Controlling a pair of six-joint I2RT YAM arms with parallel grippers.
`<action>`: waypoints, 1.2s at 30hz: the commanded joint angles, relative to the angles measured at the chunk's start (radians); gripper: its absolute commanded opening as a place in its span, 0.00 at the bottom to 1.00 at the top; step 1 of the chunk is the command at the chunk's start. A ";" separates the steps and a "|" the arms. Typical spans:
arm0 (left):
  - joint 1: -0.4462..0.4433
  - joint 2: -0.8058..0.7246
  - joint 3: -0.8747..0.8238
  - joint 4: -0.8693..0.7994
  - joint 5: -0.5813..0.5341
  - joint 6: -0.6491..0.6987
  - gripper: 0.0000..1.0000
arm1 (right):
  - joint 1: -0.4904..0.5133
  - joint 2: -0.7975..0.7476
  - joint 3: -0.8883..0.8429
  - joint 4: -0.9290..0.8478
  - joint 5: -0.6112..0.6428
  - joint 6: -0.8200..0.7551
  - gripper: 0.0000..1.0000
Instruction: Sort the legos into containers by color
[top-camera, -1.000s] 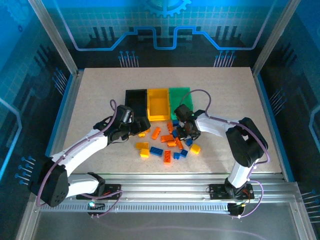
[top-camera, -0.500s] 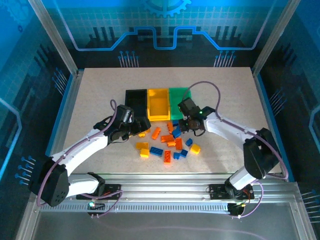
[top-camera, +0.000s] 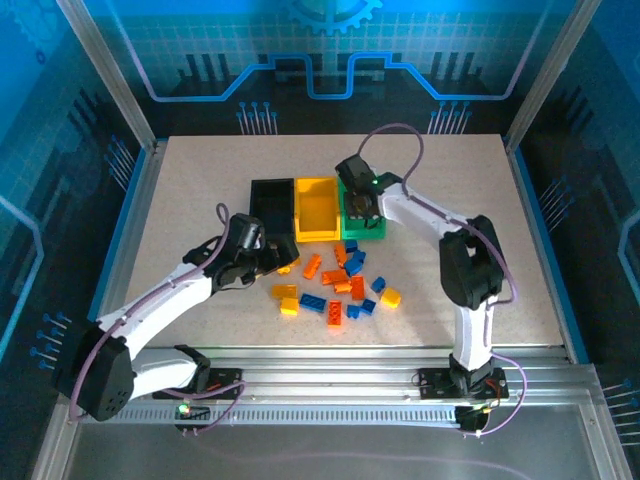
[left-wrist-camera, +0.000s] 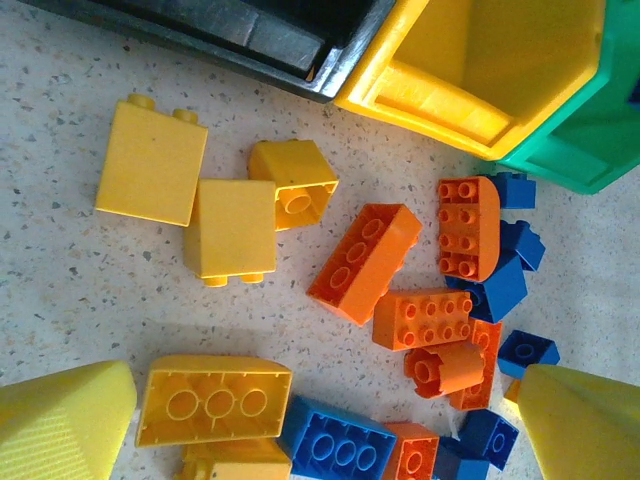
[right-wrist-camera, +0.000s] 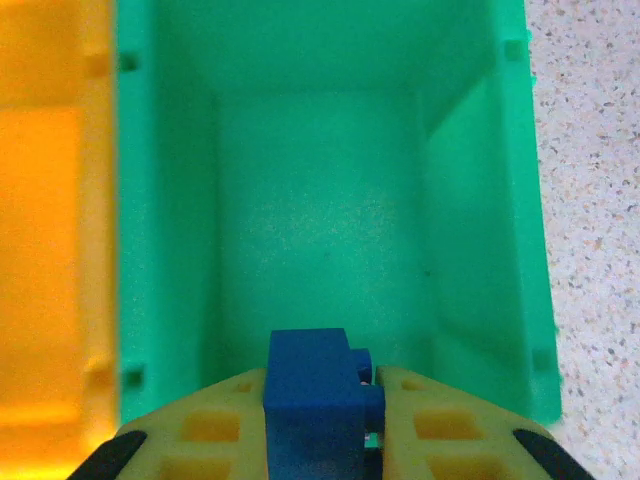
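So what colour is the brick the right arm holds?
Blue; the small plastic brick shows best in the right wrist view.

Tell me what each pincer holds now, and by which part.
The right pincer grips a blue lego by its two opposite sides, over the green bin. The left pincer is open above the loose legos and holds nothing.

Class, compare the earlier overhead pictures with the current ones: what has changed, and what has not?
The right gripper, shut on a blue brick, swung from the pile back over the green bin. The left gripper stays open by the pile.
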 joint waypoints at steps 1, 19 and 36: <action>0.018 -0.033 -0.017 -0.048 -0.025 -0.009 0.99 | -0.020 0.051 0.080 -0.065 0.037 0.069 0.27; 0.022 0.049 -0.005 -0.034 -0.018 0.064 0.85 | 0.005 -0.203 -0.188 0.048 -0.074 0.093 0.65; -0.237 0.535 0.367 -0.105 -0.288 0.332 0.72 | -0.011 -0.458 -0.537 0.109 -0.107 0.133 0.65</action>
